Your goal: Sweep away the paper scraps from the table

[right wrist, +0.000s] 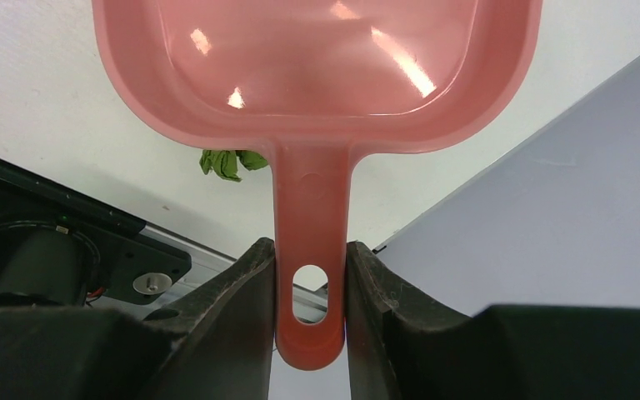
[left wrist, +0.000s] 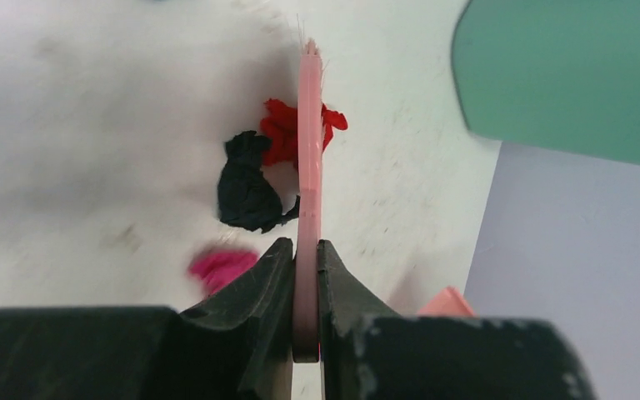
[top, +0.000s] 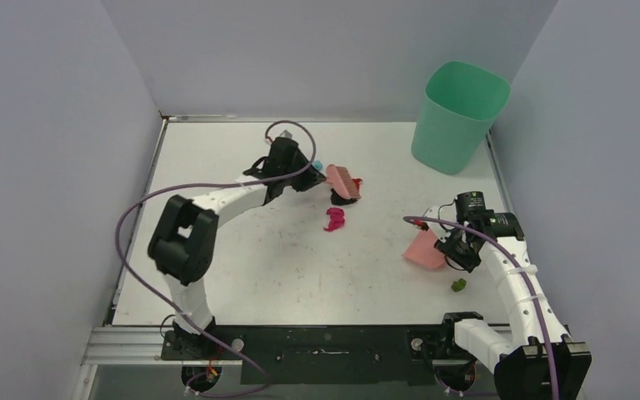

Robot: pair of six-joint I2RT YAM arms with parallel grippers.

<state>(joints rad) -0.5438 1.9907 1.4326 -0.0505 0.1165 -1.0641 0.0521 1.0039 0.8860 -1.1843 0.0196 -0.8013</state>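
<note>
My left gripper (top: pixel 317 177) is shut on the pink brush (top: pixel 343 178), seen edge-on in the left wrist view (left wrist: pixel 309 167). Under and beside the brush lie a black wad (top: pixel 344 198) and a red wad (top: pixel 357 181); they show in the left wrist view as black (left wrist: pixel 246 187) and red (left wrist: pixel 282 133). A magenta wad (top: pixel 335 219) lies just nearer. A light blue scrap (top: pixel 317 167) peeks out by the left gripper. My right gripper (top: pixel 452 247) is shut on the handle of the pink dustpan (top: pixel 424 249), held over the table (top: pixel 242 275). A green wad (top: pixel 458 284) lies near it, also under the pan in the right wrist view (right wrist: pixel 229 162).
A green waste bin (top: pixel 458 115) stands at the back right corner of the table. Grey walls close in the left, back and right sides. A black rail (top: pixel 317 342) runs along the front edge between the arm bases.
</note>
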